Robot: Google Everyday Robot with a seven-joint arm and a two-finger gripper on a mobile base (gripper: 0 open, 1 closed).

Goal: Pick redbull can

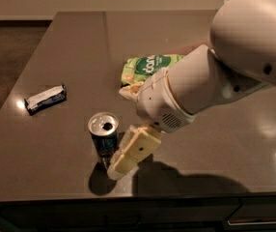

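Camera view: can (103, 138) stands upright on the table (210, 144), lower left of centre, long axis vertical, silver top with a dark hole facing up. Gripper (120, 129) comes in from the right on the one arm, low, just right of the can. Fingers (133, 151) look spread wide: the lower cream one lies against or just beside the can's lower right side (can't tell if touching), the other shows up by the green bag (147, 66). So the can lies left of the fingers, partly at the mouth of the gap, not yet between them. My read: the next move needs a short push left to straddle it, then a close. Snack bar (45, 98) sits well apart at left. The can is the only container; contents not visible.
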